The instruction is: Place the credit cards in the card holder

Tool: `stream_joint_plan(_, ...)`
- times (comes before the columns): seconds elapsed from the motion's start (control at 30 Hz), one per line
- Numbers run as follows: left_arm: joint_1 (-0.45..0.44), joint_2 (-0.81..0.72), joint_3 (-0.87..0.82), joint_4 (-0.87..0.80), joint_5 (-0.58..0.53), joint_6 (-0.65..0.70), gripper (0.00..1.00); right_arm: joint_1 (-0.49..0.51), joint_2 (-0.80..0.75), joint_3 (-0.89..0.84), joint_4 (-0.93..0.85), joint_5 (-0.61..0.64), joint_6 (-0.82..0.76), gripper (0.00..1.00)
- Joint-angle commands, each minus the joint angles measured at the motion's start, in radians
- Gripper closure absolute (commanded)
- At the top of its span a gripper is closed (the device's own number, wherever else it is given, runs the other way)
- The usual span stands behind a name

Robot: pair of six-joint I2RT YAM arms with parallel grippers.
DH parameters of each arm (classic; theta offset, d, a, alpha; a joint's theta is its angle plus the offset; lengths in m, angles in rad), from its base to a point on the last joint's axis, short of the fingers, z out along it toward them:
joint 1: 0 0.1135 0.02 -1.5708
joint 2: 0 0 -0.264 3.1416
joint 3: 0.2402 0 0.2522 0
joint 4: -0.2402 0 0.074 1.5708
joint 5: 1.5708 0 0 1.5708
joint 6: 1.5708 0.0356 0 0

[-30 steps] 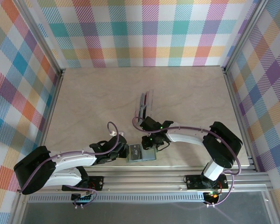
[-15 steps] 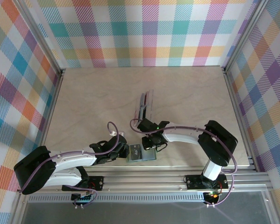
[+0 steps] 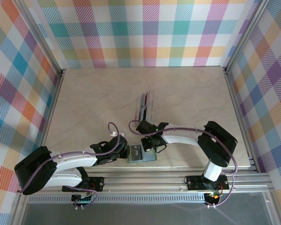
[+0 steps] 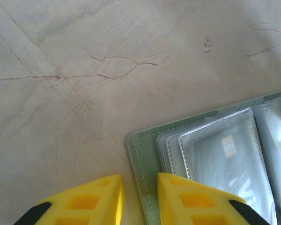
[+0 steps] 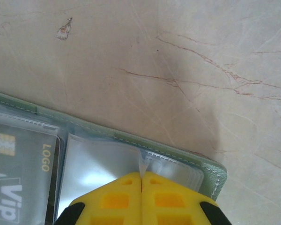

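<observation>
The grey-green card holder (image 3: 141, 154) lies open near the table's front edge, its clear sleeves facing up. A dark credit card (image 5: 18, 187) marked VIP sits inside one sleeve (image 4: 227, 164). My right gripper (image 5: 141, 176) is shut, pinching a corner of a clear sleeve (image 5: 98, 161) on the holder's right half. My left gripper (image 4: 139, 180) stands partly open astride the holder's left edge (image 4: 145, 159), one finger (image 4: 84, 201) over the table, the other finger (image 4: 192, 199) over the cover. More credit cards (image 3: 143, 105) stand in a clear tray farther back.
The clear plastic tray (image 3: 148, 101) sits mid-table, just beyond the right arm (image 3: 187, 135). The left arm (image 3: 75, 161) lies low along the front edge. An aluminium rail (image 3: 145, 180) runs right in front of the holder. Plaid walls enclose the marbled tabletop (image 3: 93, 98).
My right gripper shifted slightly left over the holder and closed its jaws on the clear sleeve. The left gripper and the holder stayed put.
</observation>
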Motion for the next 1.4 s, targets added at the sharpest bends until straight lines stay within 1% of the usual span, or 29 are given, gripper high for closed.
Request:
stream_joint_plan(0.0,-0.012,0.045,-0.027,-0.005,0.052,-0.013,0.73,0.011,-0.031,0.020,-0.027,-0.029,-0.015,1.00)
stream_joint_plan(0.2,-0.012,0.031,-0.031,-0.008,0.050,-0.016,0.73,0.011,-0.046,0.073,-0.030,-0.065,-0.017,1.00)
stream_joint_plan(0.47,-0.012,0.050,-0.025,0.013,0.058,-0.025,0.73,0.010,-0.019,0.104,0.032,-0.172,-0.003,1.00)
stream_joint_plan(0.6,-0.012,0.052,-0.022,0.012,0.050,-0.040,0.73,0.010,-0.002,0.110,0.083,-0.249,0.017,1.00)
stream_joint_plan(0.7,-0.012,0.040,-0.020,-0.006,0.033,-0.051,0.72,0.009,0.022,0.103,0.144,-0.322,0.037,0.90)
stream_joint_plan(0.8,-0.009,0.026,-0.014,-0.044,0.004,-0.062,0.67,0.008,0.039,0.096,0.202,-0.384,0.056,0.85)
stream_joint_plan(0.83,-0.009,0.018,-0.014,-0.053,0.001,-0.066,0.66,0.007,0.041,0.095,0.215,-0.396,0.062,0.82)
stream_joint_plan(0.9,-0.007,0.000,-0.013,-0.066,0.002,-0.072,0.63,0.006,0.048,0.093,0.230,-0.408,0.071,0.80)
stream_joint_plan(1.03,-0.006,-0.044,-0.010,-0.120,-0.018,-0.082,0.60,0.002,0.055,0.079,0.269,-0.441,0.087,0.71)
stream_joint_plan(1.2,0.001,-0.129,-0.028,-0.193,-0.062,-0.107,0.58,0.000,0.054,0.079,0.265,-0.431,0.079,0.69)
stream_joint_plan(1.27,0.010,-0.161,-0.034,-0.212,-0.066,-0.111,0.58,0.000,0.058,0.086,0.240,-0.400,0.075,0.68)
stream_joint_plan(1.37,0.019,-0.223,-0.045,-0.241,-0.073,-0.119,0.57,-0.001,0.047,0.099,0.193,-0.350,0.053,0.64)
